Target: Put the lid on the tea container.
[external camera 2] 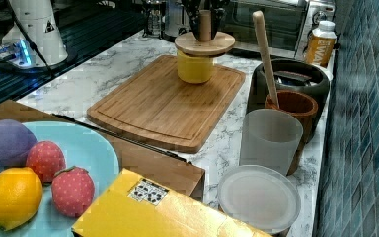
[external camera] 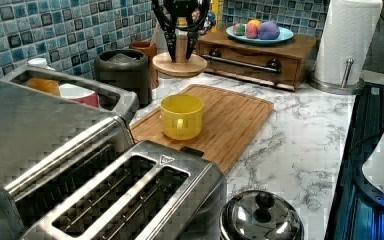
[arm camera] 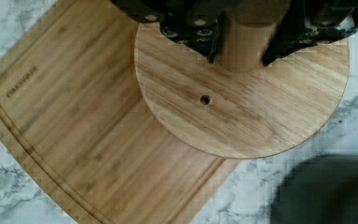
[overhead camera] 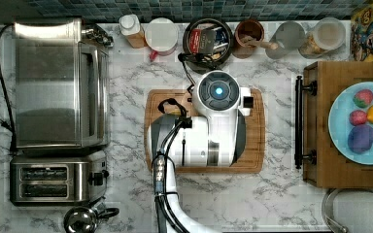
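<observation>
Carry step in hand: the wooden lid (external camera: pixel 179 64) is held by its knob between the fingers (arm camera: pixel 216 44), aloft over the cutting board, away from the tea container (external camera: pixel 124 72) at the table's tiled wall; centring over the open rim, then lowering, is called for.

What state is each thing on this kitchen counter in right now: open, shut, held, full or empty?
Round wooden lid: held in the air by its knob, level, above the cutting board.
Gripper: shut on the lid's knob.
Black-walled round tea container: open, packets inside.
Yellow plastic mug: upright on the board, looks empty.
Brown wooden cup: upright, holding a wooden spoon.
Silver toaster: slots empty.
</observation>
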Controlling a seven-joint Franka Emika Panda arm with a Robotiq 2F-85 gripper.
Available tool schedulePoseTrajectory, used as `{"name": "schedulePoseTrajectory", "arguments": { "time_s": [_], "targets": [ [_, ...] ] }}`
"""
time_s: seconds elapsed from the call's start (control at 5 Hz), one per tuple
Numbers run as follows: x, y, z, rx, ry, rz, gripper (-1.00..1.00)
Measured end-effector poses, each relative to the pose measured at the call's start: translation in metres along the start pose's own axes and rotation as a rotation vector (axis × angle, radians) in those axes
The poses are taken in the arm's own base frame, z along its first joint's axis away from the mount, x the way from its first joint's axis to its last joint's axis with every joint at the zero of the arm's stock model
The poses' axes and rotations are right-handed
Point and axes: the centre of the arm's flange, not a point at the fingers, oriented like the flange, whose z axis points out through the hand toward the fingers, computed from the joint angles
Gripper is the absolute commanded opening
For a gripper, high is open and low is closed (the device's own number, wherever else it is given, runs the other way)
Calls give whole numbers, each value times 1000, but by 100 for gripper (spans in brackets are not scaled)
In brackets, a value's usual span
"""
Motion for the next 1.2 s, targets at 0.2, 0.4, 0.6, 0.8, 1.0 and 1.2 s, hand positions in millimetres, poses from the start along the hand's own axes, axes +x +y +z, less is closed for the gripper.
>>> {"name": "schedulePoseTrajectory", "arguments": {
  "time_s": [0.2,0.4,0.6,0.8,1.0,1.2],
  "targets": [
    [8,-6,4,-57,-52,4,-100],
    [26,-21,6,-62,-54,9,-100],
    [41,-33,1,-45,-36,13,-100],
    [46,-38,-19,-9,-38,27,-100],
    [54,-45,-49,41,-14,36,-100],
    [64,-51,-76,100,52,35,-100]
  ]
}}
